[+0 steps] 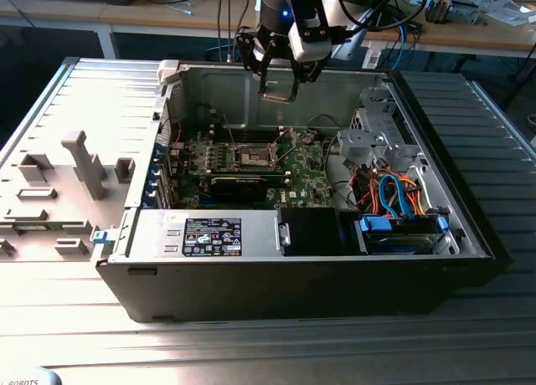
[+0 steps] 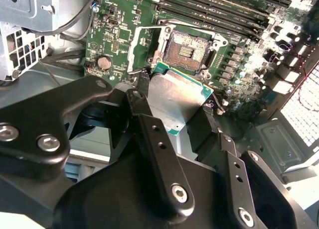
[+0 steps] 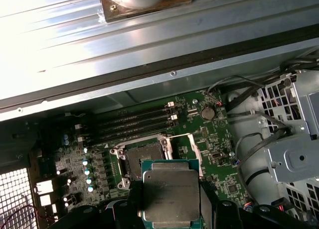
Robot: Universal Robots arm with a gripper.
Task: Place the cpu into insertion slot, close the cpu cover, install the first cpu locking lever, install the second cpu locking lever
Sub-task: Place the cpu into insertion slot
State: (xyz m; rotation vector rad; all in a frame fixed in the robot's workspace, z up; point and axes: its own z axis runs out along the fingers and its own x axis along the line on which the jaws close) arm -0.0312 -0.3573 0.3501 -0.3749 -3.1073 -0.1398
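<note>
Silver-grey cpu (image 2: 177, 97) gripped in claw (image 1: 280, 90), apparently above insertion slot (image 2: 188, 52).

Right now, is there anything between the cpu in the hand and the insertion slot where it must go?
Nothing visible stands in the way. The hand grips the cpu in the air above the motherboard, and in the second wrist view the insertion slot lies uncovered beyond it, with its pin field bare.

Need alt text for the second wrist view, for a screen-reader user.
The gripper holds the cpu, silver top showing, between its black fingers. Past it on the green motherboard sits the insertion slot, uncovered and empty, with memory slots alongside.
</note>
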